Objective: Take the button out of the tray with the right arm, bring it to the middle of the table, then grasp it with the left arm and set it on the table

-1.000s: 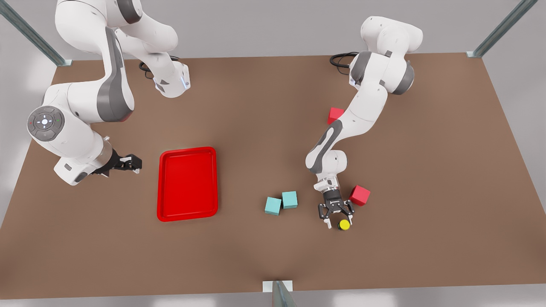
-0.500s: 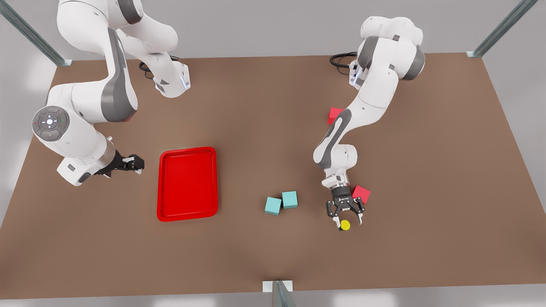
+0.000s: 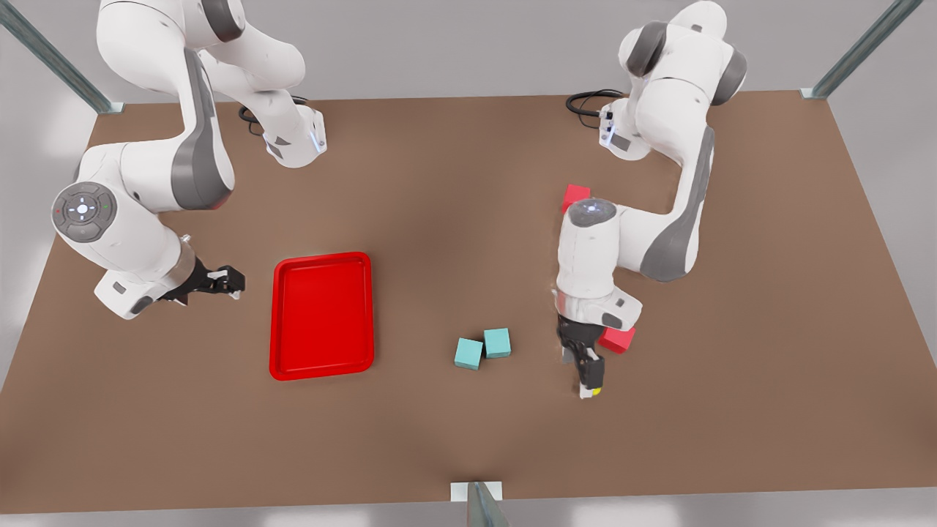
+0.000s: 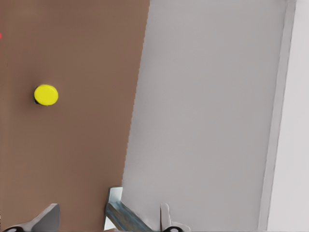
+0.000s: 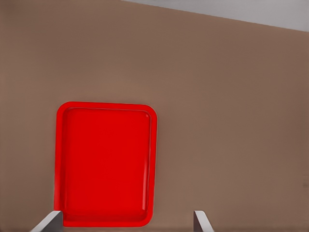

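Note:
The button's (image 3: pixel 596 391) yellow cap peeks out from under my left gripper (image 3: pixel 590 379) on the table (image 3: pixel 439 183), toward the front view's right. In the left wrist view the button (image 4: pixel 46 95) sits on the brown top near the table edge, ahead of the left gripper (image 4: pixel 108 224), which is open with nothing between its fingers. The red tray (image 3: pixel 321 258) lies empty at the front view's left. My right gripper (image 3: pixel 223 281) waits beside it, open. Through the right wrist view the tray (image 5: pixel 58 159) lies beyond the open right gripper (image 5: pixel 126 224).
Two teal cubes (image 3: pixel 468 353) (image 3: pixel 497 342) sit between tray and button. One red cube (image 3: pixel 621 339) is half hidden behind the left wrist, another (image 3: pixel 575 195) farther back. A metal post (image 3: pixel 479 505) marks the near table edge.
The left arm has swung its elbow and wrist round; its gripper turned side-on and now covers most of the button. The right arm has barely shifted.

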`<action>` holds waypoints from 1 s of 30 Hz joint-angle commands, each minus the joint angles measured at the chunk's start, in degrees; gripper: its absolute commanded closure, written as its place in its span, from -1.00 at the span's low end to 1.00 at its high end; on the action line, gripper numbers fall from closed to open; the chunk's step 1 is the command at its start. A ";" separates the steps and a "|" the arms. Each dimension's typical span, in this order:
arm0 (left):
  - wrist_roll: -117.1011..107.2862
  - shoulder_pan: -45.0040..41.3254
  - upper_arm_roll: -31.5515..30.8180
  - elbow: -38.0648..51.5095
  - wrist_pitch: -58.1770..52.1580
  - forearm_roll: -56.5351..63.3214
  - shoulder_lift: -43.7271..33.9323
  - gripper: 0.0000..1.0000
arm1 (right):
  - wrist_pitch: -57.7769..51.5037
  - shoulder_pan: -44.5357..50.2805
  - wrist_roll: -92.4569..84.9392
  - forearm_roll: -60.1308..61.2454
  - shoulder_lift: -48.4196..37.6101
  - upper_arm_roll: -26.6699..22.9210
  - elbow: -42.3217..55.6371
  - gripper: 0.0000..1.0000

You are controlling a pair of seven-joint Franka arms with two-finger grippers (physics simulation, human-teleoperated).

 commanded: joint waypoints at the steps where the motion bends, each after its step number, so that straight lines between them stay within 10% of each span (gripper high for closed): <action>1: 122.59 4.71 -0.08 5.15 -41.88 -20.34 -0.52 -1.00 | -0.02 -0.11 -0.17 0.03 -0.07 0.00 -0.02 -1.00; 5: 147.13 12.01 -0.08 4.72 -55.25 -20.34 -16.69 -1.00 | -0.02 -0.29 -0.17 0.12 -0.16 0.00 -0.02 -1.00; 8: 151.01 13.07 -0.17 -11.71 -46.30 -20.16 -26.53 -1.00 | -0.02 -0.37 -0.17 0.21 -0.16 0.00 -0.02 -1.00; 30: 154.35 12.98 -0.26 -16.73 -40.75 -20.25 -25.04 -1.00 | -0.02 -0.29 -0.17 0.03 -0.16 0.00 -0.02 -1.00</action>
